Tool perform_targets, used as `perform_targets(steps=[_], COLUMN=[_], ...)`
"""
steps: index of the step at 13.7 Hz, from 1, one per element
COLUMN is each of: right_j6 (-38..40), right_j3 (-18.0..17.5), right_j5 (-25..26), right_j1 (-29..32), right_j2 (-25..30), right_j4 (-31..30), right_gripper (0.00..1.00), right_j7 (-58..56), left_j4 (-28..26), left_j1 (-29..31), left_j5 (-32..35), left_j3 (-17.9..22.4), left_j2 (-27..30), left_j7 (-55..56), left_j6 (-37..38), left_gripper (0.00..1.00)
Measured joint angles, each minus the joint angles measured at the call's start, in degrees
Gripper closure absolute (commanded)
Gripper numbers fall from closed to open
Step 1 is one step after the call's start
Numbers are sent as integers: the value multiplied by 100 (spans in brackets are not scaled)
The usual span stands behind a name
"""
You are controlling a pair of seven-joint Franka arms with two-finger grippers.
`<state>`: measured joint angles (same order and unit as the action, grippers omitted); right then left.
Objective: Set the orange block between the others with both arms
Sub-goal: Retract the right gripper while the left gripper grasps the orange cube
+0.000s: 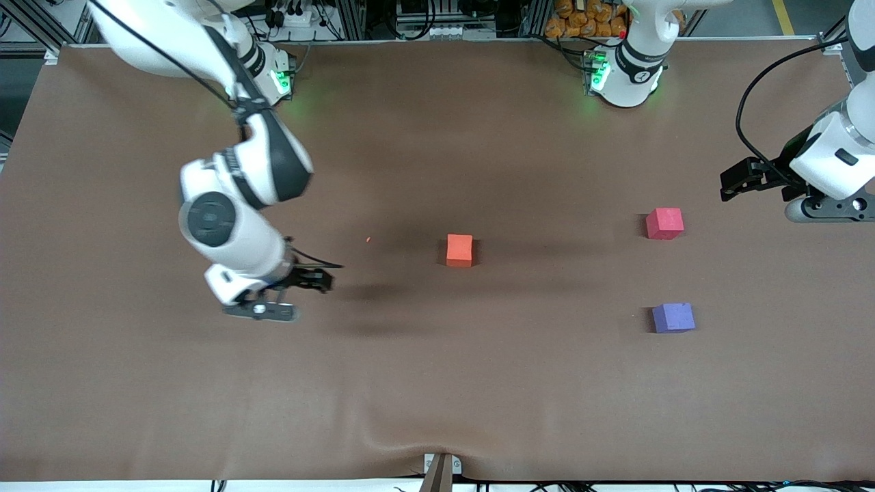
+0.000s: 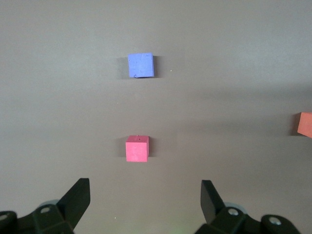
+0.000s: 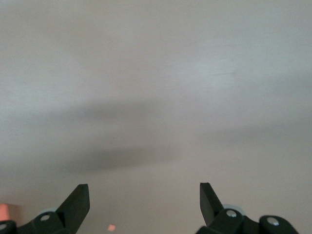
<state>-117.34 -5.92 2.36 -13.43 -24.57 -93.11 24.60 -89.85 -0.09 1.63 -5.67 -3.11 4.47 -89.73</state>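
Observation:
The orange block (image 1: 460,249) sits alone mid-table and shows at the edge of the left wrist view (image 2: 305,124). The two others lie toward the left arm's end: a red-pink cube (image 1: 664,223) (image 2: 137,148) and a purple-blue cube (image 1: 673,318) (image 2: 141,65), which is nearer the front camera. My left gripper (image 1: 730,183) (image 2: 145,195) hovers open and empty beside the red-pink cube. My right gripper (image 1: 320,280) (image 3: 145,197) hangs open and empty over bare cloth, apart from the orange block, toward the right arm's end.
A brown cloth (image 1: 437,396) covers the whole table. A tiny orange crumb (image 1: 368,239) (image 3: 111,227) lies between the right gripper and the orange block. A clamp (image 1: 441,468) sits at the table's front edge.

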Motion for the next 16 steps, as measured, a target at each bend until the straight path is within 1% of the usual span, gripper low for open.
perform_targets(steps=[3,6,8,9,11,12,14,16], right_j6=[240,719,943,1051,1261,1381,1669,2049], right_j3=[0,-2,0,1,1,-1,-26,-51], right_j5=[11,112,190,217,233,239,242,242], right_j1=[385,773,1069,1199,1324,1331,1331,1330], right_j2=[700,1225,1434,1521,1683,1785,2030,2275], right_j4=[-576,-736,-756,-764,-769,-769,-750,-645], right_gripper=[0,0,0,0,0,0,0,0], right_j7=[-779,-1727,-2451,-2750,-3117,-3187,-3194,-3110], left_j4=[-3,-40,-68,-76,-78,-76,-36,143], left_j1=[-21,-29,-103,-233,-698,-1025,-1718,-2322], left_j5=[0,0,-4,-15,-37,-40,-41,-40], left_j3=[-10,-11,-20,-29,-55,-68,-93,-103], left_j2=[-10,-89,-302,-468,-814,-990,-1340,-1721], left_j7=[0,0,-6,-6,118,397,1241,1985], left_j6=[-44,-48,-146,-277,-561,-699,-954,-1101], left_gripper=[0,0,0,0,0,0,0,0])
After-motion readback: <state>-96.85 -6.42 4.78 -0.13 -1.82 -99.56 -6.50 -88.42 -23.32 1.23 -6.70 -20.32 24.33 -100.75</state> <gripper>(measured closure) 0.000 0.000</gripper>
